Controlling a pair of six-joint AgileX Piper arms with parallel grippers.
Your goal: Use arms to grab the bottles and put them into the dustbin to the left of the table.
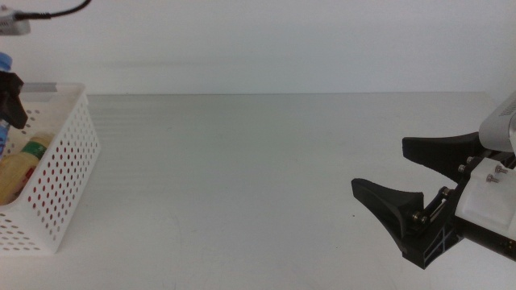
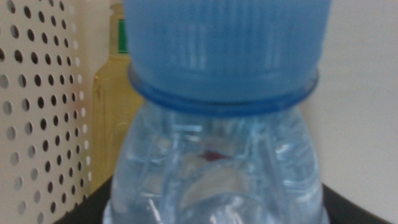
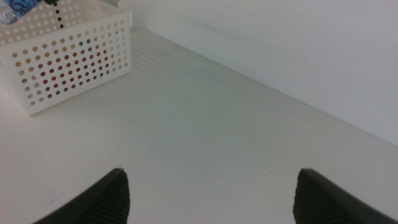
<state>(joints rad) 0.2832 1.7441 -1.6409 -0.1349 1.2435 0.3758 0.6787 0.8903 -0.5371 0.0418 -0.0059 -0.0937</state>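
The white basket with round holes in its walls sits at the left edge of the bench, a grey tab on its far rim. Inside it lies the yellow juice bottle, seen in the middle view over the rim, and something red shows through the holes in the right wrist view, possibly the can, though the holes are too small to be sure.

The left claw hangs over the basket at the far left edge of the middle view, only a dark bit of it showing. Its wrist view is filled by the water bottle: clear ribbed body, blue cap close to the lens, and dark jaw parts on either side at the base of the bottle. The claw is clamped on this bottle, which is held upright above the basket's inside, with the perforated wall and the yellow bottle just behind it.

The right claw waits high over the right front part of the bench, its two dark jaws spread wide apart with nothing between them.
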